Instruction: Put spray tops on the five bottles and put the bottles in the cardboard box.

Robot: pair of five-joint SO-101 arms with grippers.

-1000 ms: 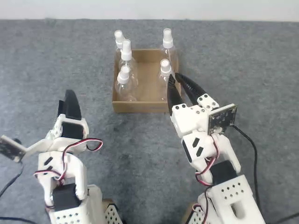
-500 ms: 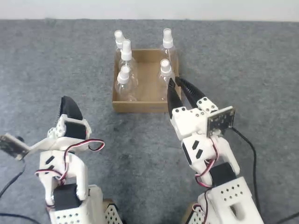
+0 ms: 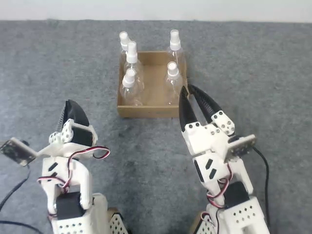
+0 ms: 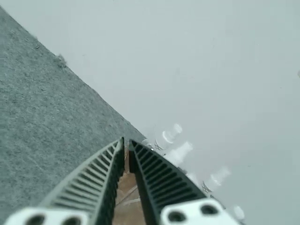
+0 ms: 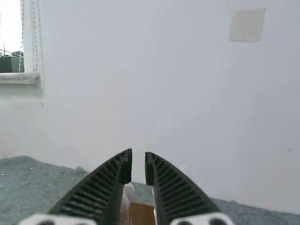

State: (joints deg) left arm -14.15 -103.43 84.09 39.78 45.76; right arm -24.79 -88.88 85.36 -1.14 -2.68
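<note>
Since a second ago the right gripper [image 3: 186, 89] has drawn back from the cardboard box [image 3: 146, 111] toward its own base, and its fingers have stayed as they were. The left gripper [image 3: 71, 103] has tipped upward a little on its own side. The bottles and the box have not shifted.

The right gripper now sits just off the box's near right corner, with its fingertips close to the near right bottle [image 3: 171, 79] but not touching it. Its fingers stand a crack apart and hold nothing; the right wrist view shows the same narrow gap. The left gripper hangs well apart from the box over the grey carpet [image 3: 253, 73], its fingers pressed together on nothing.

All five bottles stand upright with white spray tops [image 3: 172, 67] on. The near left bottle [image 3: 129, 85], the middle left bottle [image 3: 131, 61] behind it and the near right bottle stand inside the box. The far left bottle [image 3: 124, 40] and the far right bottle [image 3: 174, 44] stand at the box's far corners. It cannot be told whether these two are inside the far wall or just behind it.
</note>
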